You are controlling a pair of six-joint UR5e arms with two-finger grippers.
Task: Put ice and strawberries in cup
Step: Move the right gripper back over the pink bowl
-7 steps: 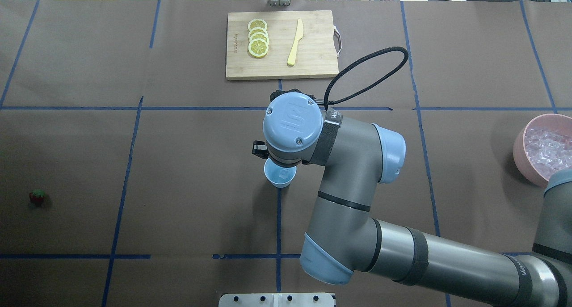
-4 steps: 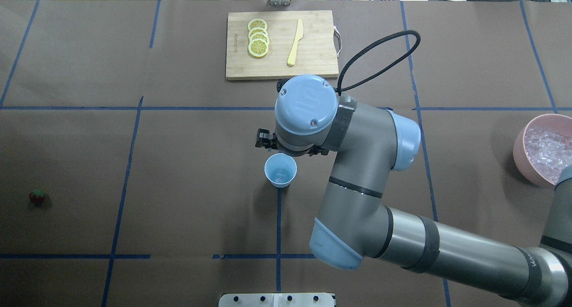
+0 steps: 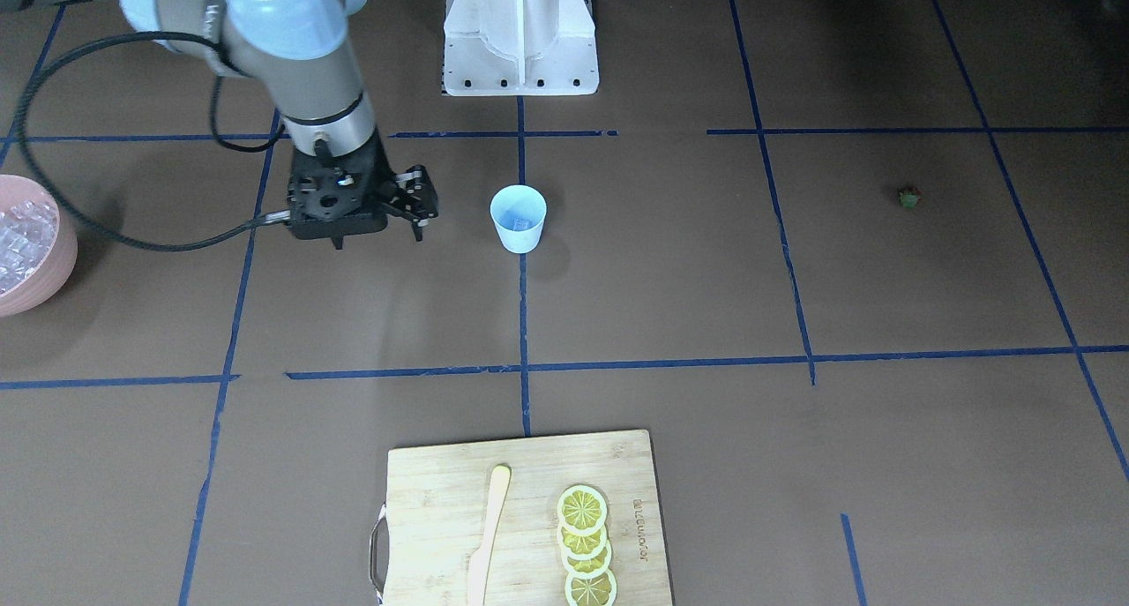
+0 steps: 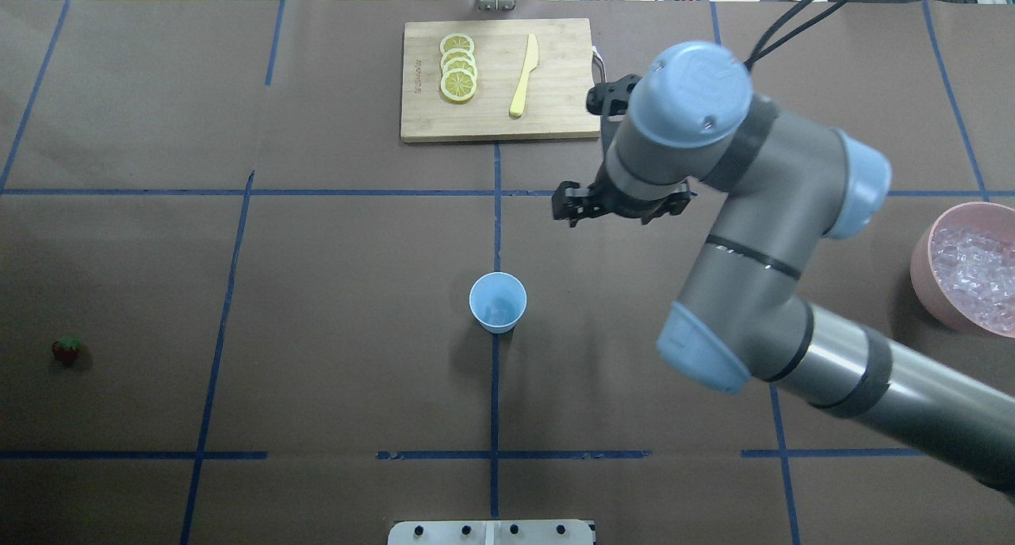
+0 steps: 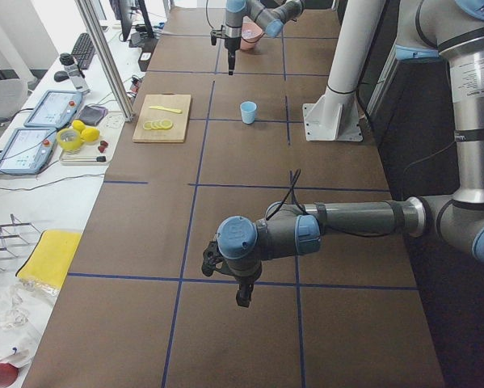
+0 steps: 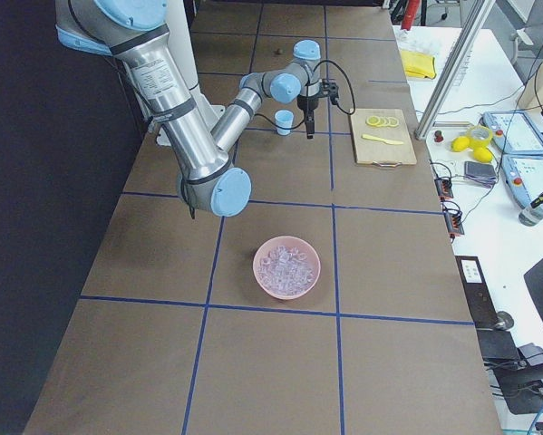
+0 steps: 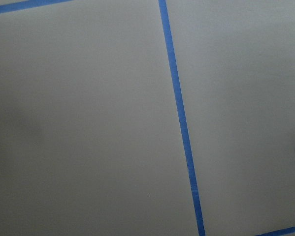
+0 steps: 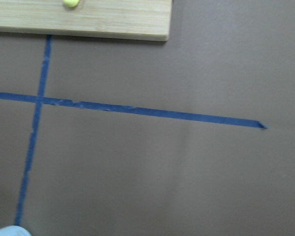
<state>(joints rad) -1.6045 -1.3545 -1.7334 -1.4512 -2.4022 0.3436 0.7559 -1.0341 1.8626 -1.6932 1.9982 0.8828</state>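
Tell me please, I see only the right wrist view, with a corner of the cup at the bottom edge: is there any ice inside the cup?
Observer: Yes, the overhead view shows what looks like one pale ice cube at the bottom of the cup.
Operator: Does the right gripper hold something?
Observer: No, in the front-facing view the right gripper is open and empty.
Operator: Where is the strawberry?
Observer: The strawberry lies on the table far on the robot's left, apart from the cup.
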